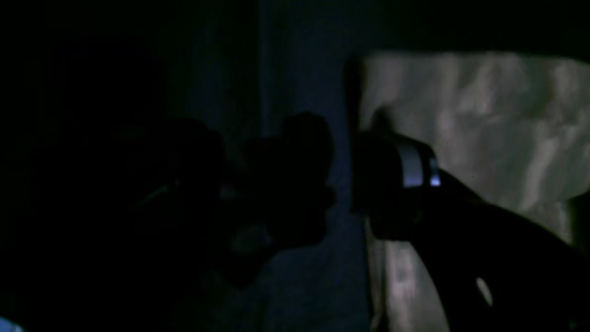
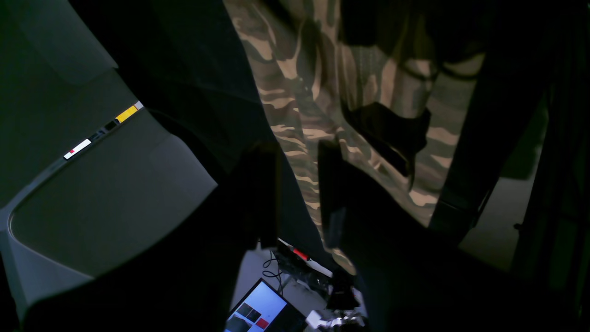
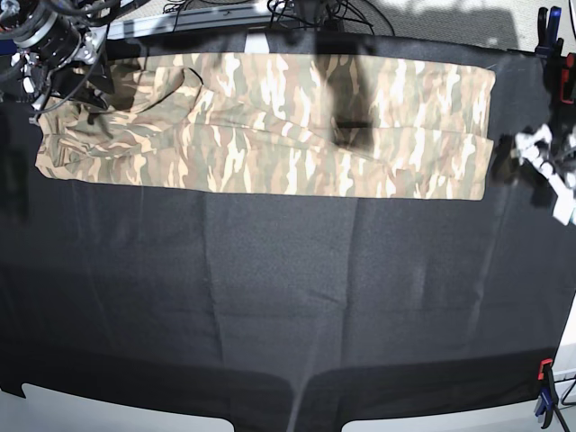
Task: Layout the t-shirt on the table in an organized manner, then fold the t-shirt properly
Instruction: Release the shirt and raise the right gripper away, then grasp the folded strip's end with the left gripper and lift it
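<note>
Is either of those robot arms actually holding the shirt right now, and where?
The right end effector is above the t-shirt at its end, not holding it; the left end effector is open, holding nothing.

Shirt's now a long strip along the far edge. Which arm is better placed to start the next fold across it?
Probably the left. The right gripper is over the t-shirt at its end with the cloth well below its fingers. The left gripper is open, just off the opposite end, above bare table.
</note>
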`<move>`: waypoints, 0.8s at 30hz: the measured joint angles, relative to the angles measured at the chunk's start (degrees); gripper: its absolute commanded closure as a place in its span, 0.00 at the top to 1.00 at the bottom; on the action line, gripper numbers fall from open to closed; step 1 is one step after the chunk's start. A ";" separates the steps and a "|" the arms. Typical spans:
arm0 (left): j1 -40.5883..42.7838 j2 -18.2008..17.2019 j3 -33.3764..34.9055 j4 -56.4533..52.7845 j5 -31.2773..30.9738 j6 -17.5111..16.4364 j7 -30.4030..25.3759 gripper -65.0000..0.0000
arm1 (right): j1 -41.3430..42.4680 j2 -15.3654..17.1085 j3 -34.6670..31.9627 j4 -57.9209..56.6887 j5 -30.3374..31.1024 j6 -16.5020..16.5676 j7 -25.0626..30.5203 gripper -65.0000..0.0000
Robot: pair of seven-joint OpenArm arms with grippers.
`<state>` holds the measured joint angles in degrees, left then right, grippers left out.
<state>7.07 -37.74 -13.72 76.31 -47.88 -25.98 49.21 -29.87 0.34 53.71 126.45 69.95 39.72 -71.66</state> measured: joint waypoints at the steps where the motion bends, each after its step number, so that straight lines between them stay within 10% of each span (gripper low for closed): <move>1: -0.33 0.09 0.00 -2.34 -1.27 0.04 0.63 0.69 | 0.00 0.00 0.00 0.00 -0.02 0.00 0.00 0.20; 7: -4.87 0.15 -0.22 -13.90 -23.06 -5.81 12.11 0.69 | -0.02 0.02 0.00 0.00 0.61 0.00 -0.04 0.20; 24: -5.20 6.67 -0.57 -13.46 -17.99 -14.73 17.42 0.69 | 0.00 0.13 0.00 0.00 1.68 0.00 -0.42 0.20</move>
<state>1.87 -31.07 -14.28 62.85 -65.87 -40.71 66.63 -29.87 0.47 53.71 126.45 71.64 39.72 -72.07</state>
